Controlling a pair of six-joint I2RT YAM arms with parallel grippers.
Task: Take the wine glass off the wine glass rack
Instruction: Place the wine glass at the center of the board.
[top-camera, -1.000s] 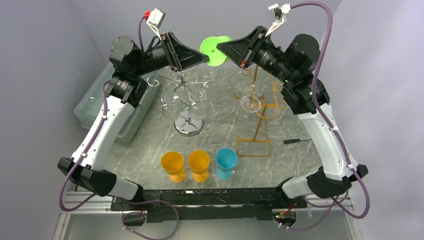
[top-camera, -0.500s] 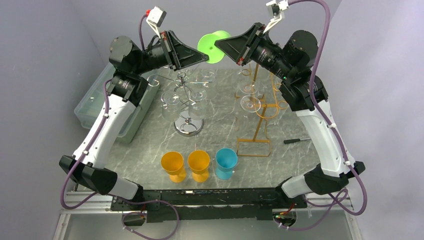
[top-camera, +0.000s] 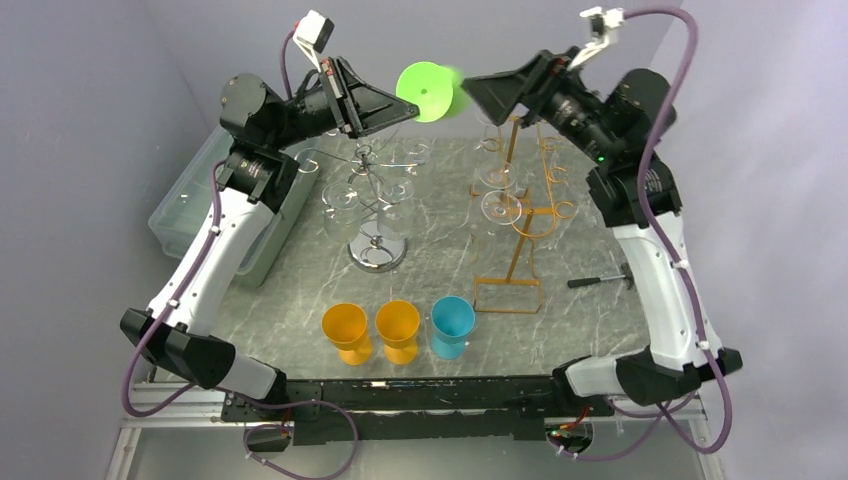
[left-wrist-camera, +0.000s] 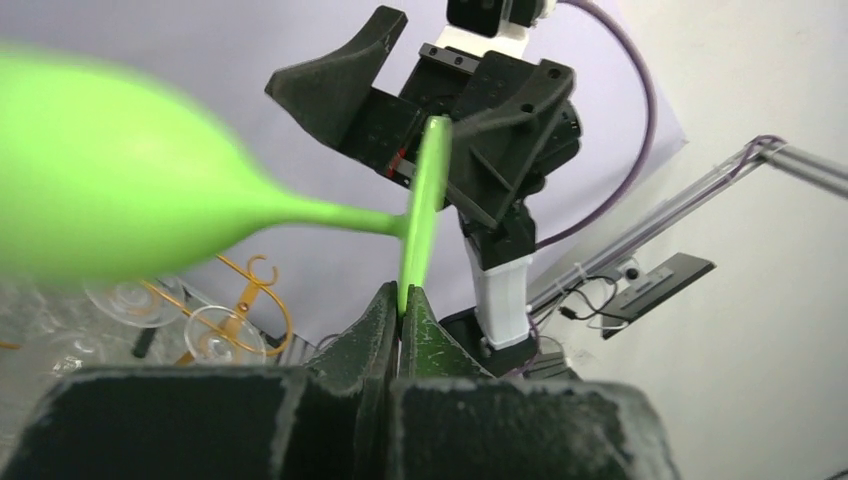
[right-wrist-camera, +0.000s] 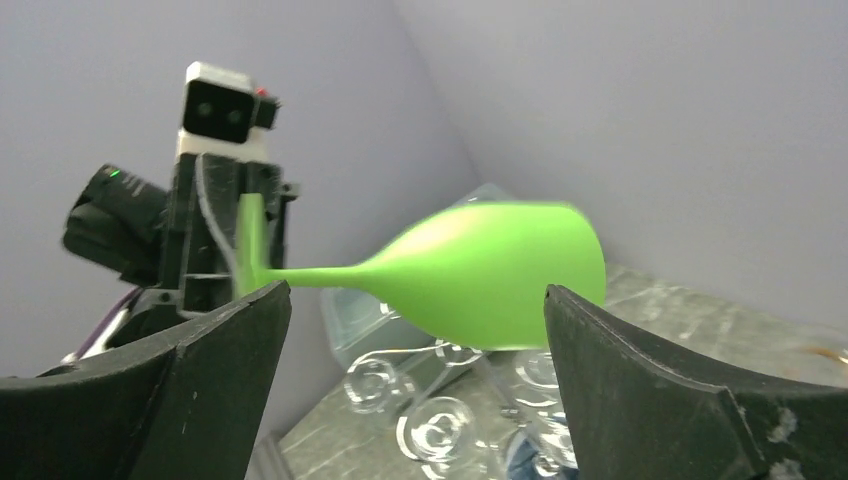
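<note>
Pinching the green wine glass (right-wrist-camera: 480, 270) by its foot, the left fingers (left-wrist-camera: 372, 325) are closed; its stem lies level, bowl clear of the spread right fingers (right-wrist-camera: 640, 370)

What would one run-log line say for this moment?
left gripper: shut on foot of opaque green wine glass | right gripper: open, clear of bowl | glass: horizontal, in air

The grey marbled surface (top-camera: 300, 290) carries a chrome glass rack (top-camera: 377, 252) near its middle. Right of that rack stands a gold wire rack (top-camera: 519, 250), with a black-handled tool (top-camera: 598, 281) farther right. Nearer the arm bases than the chrome rack stand two orange cups (top-camera: 346, 328) (top-camera: 398, 325) and a blue cup (top-camera: 452, 322). To its left sits a clear bin (top-camera: 190, 200).
</note>
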